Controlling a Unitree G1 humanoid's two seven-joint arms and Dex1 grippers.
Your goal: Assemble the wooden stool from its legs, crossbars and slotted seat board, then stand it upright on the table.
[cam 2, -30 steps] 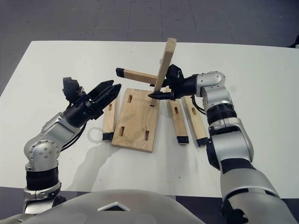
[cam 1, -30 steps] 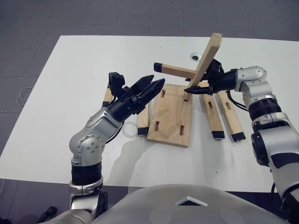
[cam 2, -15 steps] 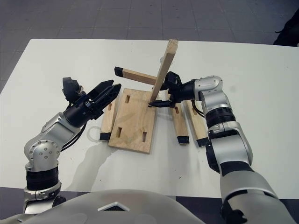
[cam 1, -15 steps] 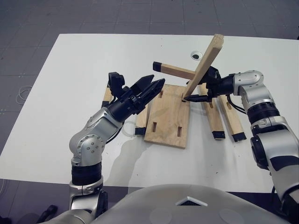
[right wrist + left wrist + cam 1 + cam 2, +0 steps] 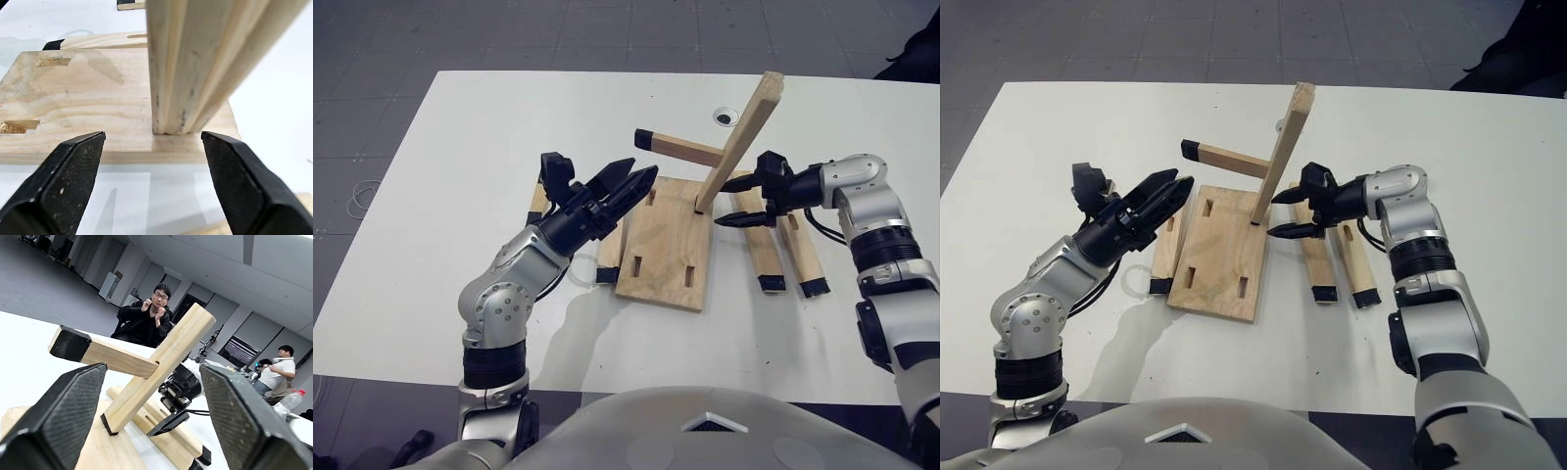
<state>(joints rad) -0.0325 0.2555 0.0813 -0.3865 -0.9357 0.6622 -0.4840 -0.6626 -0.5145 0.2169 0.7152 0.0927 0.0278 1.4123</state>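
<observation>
Seat board (image 5: 661,250): flat on table (image 5: 460,196).
Leg (image 5: 741,137): tilted, standing in board's far-right slot.
Right gripper (image 5: 722,203): jaws parted, just beside leg, grasping nothing.
Left gripper (image 5: 646,165): jaws parted, empty, over board's left edge.

Seat board (image 5: 664,235) pale wood grain; legs (image 5: 759,245) same w/ blk end caps; table (image 5: 460,127) white.

You can't tell how deep the upright leg (image 5: 737,143) sits in the seat board (image 5: 661,245); left of centre, the left gripper (image 5: 645,164) hides much of one flat leg (image 5: 610,257)
</observation>
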